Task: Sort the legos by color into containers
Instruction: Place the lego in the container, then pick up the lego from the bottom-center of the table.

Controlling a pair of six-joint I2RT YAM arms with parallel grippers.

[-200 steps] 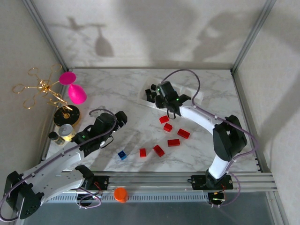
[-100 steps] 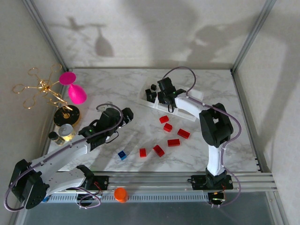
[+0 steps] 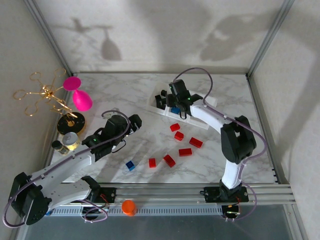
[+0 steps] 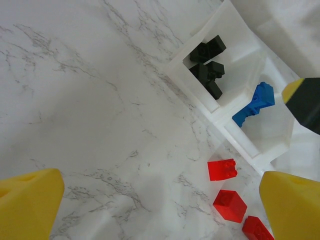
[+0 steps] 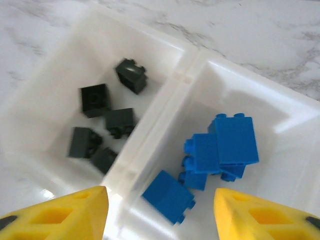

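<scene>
The blue legos [image 5: 220, 145] lie heaped in the middle compartment of the white tray [image 3: 200, 123], and the black legos [image 5: 107, 120] are in the end compartment next to it. The tray sits toward the far edge of the surface, right of centre. Six red legos [image 3: 179, 135] are scattered between the tray and the near edge. One loose blue brick [image 3: 130, 165] lies closer to the near edge, just beside a red one.

My right gripper [image 5: 160, 215] hangs over the divider between the black and blue compartments. Its fingers [image 5: 70, 215] are parted with nothing between them. My left gripper [image 3: 134, 124] hovers over bare marble left of centre, fingers [image 4: 25, 205] spread wide and empty.

My main worry is the right fingers. They are still well above the thin wall, but once they are lowered a careless sideways pull could hook it and drag or tip the light tray, mixing the sorted colours.

The blue pile looks loose, and a brush from a fingertip could flick a brick into the black side.

The nearest reds lie right by the tray's near wall, so a grab there could bump the tray.

If I send both arms at those reds together, I judge they could foul each other.

The lone blue sits so close to a red that a wide pinch might take or shove both.
</scene>
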